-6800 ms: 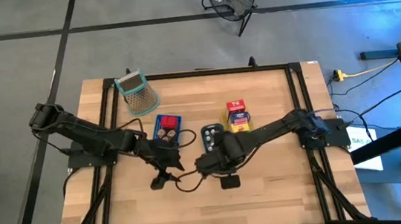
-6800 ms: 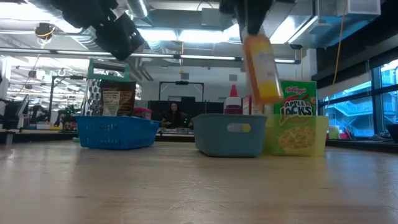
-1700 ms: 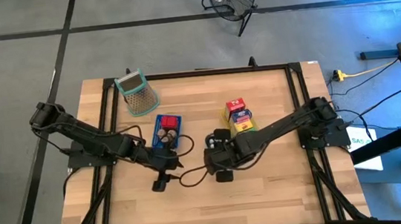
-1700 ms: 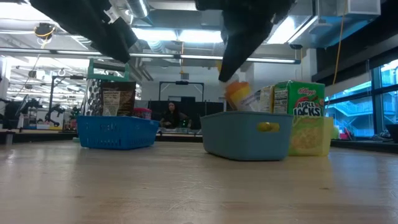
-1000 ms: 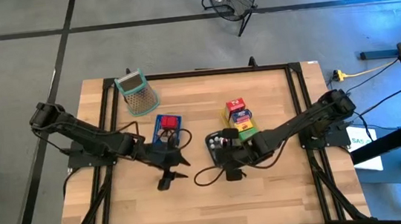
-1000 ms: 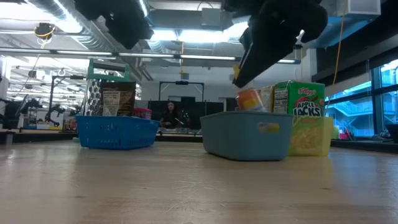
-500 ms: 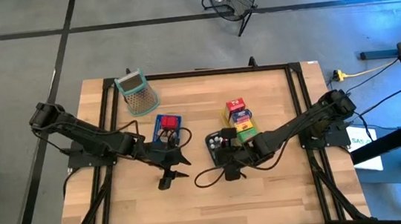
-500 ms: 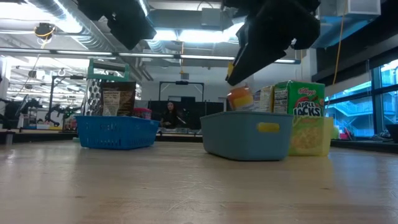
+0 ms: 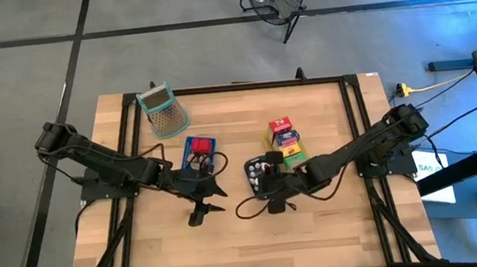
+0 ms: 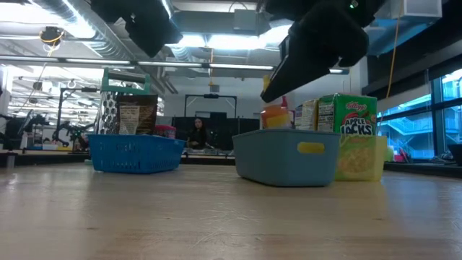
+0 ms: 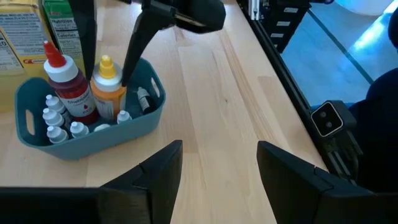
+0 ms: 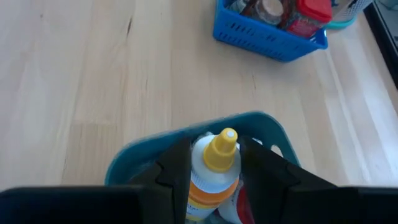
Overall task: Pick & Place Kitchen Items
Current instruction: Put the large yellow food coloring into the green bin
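one yellow-capped bottle (image 12: 214,163) stands gripped in the right pincer (image 12: 214,168) inside the grey-blue tray (image 11: 127,126); next it likely needs releasing, while the left pincer (image 11: 217,165) waits open nearby.

We look level across the wooden table (image 10: 216,217). A blue basket (image 10: 135,154) sits on the left, with a metal grater (image 10: 119,108) standing behind it. Right of centre is a grey-blue tub (image 10: 286,155), touching or just beside a yellow tray (image 10: 357,157) holding a green cereal carton (image 10: 348,115). A dark arm (image 10: 321,40) comes down over the tub, above an orange bottle (image 10: 275,116) that rises over the rim; it seems to grip the bottle, though the contact is hidden. Another dark arm (image 10: 141,22) hangs at upper left. A person (image 10: 196,133) sits far behind.
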Controlling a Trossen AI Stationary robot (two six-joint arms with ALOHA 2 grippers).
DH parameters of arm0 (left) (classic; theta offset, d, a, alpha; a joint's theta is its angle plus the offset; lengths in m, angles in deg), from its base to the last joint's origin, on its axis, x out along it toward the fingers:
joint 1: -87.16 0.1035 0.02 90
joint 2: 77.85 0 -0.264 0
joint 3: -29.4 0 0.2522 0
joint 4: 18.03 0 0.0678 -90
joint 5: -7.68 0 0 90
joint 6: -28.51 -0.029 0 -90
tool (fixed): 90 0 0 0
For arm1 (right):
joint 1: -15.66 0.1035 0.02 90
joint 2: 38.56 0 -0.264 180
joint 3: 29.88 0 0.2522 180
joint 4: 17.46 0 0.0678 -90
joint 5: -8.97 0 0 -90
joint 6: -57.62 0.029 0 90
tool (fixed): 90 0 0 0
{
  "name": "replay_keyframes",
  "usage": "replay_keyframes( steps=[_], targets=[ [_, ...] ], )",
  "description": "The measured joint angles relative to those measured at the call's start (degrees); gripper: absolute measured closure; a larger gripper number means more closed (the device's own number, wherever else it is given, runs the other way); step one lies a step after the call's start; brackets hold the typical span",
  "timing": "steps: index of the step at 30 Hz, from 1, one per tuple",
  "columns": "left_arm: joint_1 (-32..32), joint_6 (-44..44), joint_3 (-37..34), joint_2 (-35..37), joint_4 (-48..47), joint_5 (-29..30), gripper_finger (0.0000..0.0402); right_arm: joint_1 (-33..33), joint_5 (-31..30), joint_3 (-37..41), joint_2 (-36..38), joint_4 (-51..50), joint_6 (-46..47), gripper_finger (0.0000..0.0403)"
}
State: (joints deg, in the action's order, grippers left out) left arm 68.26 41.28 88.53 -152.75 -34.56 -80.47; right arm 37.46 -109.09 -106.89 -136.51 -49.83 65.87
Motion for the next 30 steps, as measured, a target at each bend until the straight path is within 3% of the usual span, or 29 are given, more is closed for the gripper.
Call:
replay_keyframes(
  steps=[6,20,30],
  targets=[
    [0.0,-0.02,0.0,0.0,0.81,0.01,0.02,0.0,0.01,4.17,1.59,5.28,1.53,0.0282],
    [0.04,-1.55,0.0,0.0,2.19,0.01,0.02,0.32,1.12,4.42,1.59,3.35,4.69,0.028],
    [0.04,-1.56,0.0,0.0,2.71,0.02,0.02,-0.09,2.61,4.4,1.59,3.3,4.98,0.0254]
  ],
)
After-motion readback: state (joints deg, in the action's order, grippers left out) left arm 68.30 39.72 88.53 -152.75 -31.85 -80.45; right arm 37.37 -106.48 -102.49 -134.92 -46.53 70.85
